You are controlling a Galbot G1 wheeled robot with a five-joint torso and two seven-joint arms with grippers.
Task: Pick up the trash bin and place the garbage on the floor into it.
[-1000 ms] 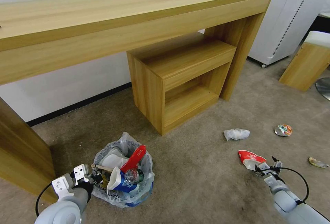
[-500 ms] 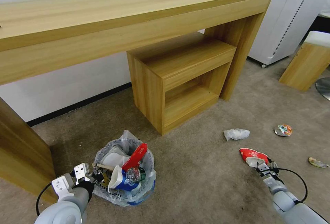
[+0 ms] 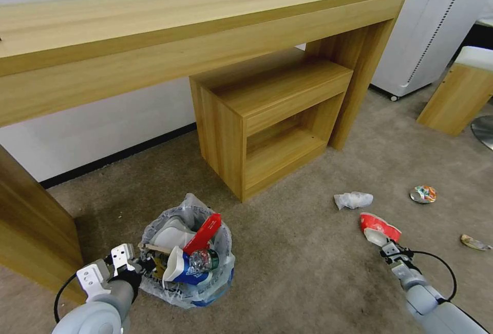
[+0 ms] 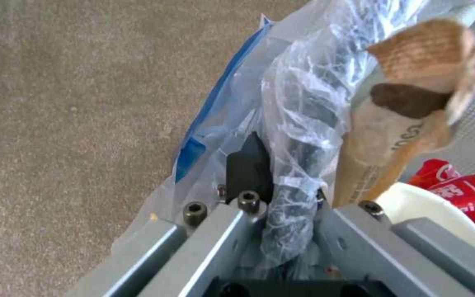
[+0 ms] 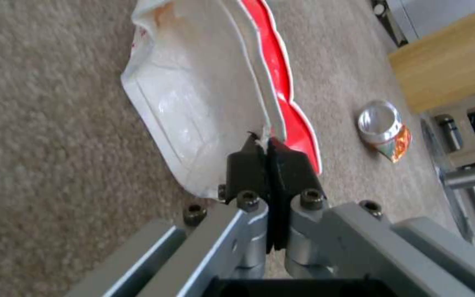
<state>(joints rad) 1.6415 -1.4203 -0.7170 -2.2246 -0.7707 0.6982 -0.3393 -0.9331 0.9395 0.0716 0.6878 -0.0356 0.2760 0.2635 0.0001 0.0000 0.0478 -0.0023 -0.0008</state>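
Note:
The trash bin [image 3: 187,257], with its crinkly bag, stands on the floor [image 3: 298,267] at the lower left, full of litter: a white slipper [image 3: 169,235], a red wrapper [image 3: 203,234] and a blue-white cup [image 3: 179,270]. My left gripper [image 3: 137,264] is shut on the bin's left rim; in the left wrist view the bagged rim [image 4: 295,194] sits between its fingers [image 4: 248,163]. At the lower right, my right gripper [image 3: 389,248] is shut on the edge of a crushed red-white paper cup [image 3: 379,226], also seen as the cup [image 5: 193,95] pinched by my right gripper [image 5: 268,159].
On the carpet beyond the cup lie a white tissue [image 3: 353,200], a crushed can [image 3: 423,194] and a small wrapper [image 3: 475,242]. A wooden desk [image 3: 205,31] with a low open cabinet [image 3: 272,123] stands behind, and a wooden stool [image 3: 459,93] stands at the right.
The right gripper and the red-white cup have shifted a little away from me, the cup tipping up. The bin has moved slightly to the right with the left gripper.

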